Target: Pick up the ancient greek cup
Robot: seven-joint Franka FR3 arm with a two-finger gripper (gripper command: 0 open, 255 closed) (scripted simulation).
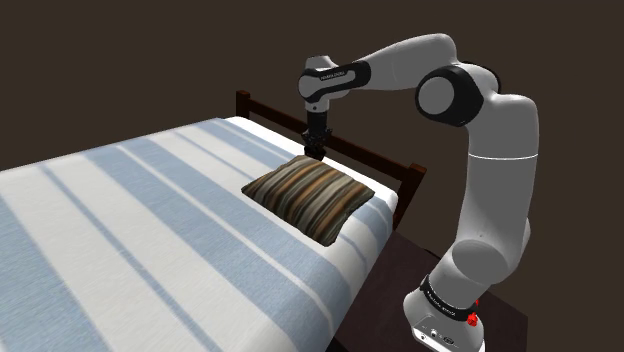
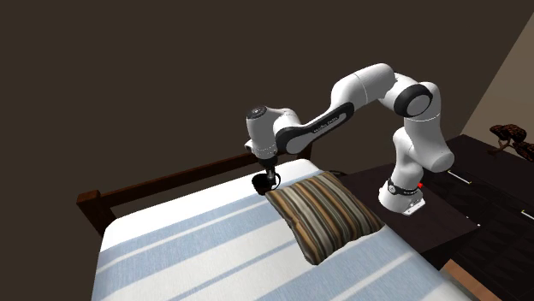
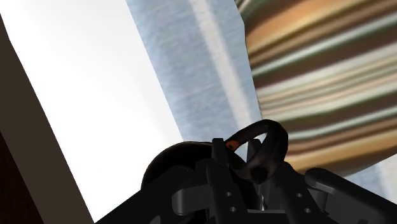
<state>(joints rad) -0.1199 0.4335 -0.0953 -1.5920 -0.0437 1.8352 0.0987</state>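
A small black cup [image 2: 262, 182] with a looped handle [image 3: 264, 137] sits at the tip of my gripper [image 2: 267, 174], just over the striped bedcover near the headboard. In the wrist view the cup's dark bowl [image 3: 170, 168] lies right against the fingers, which close on it around the handle. From the shoulder view the gripper [image 1: 314, 150] points straight down at the far corner of a brown striped pillow [image 1: 308, 198]. I cannot tell whether the cup touches the cover or hangs a little above it.
The bed [image 1: 150, 230] has a blue and white striped cover and a dark wooden headboard [image 1: 375, 157] right behind the gripper. The pillow [image 2: 323, 214] lies beside the cup. A dark side table [image 2: 488, 192] with a small brown figure [image 2: 509, 133] stands beyond the stand.
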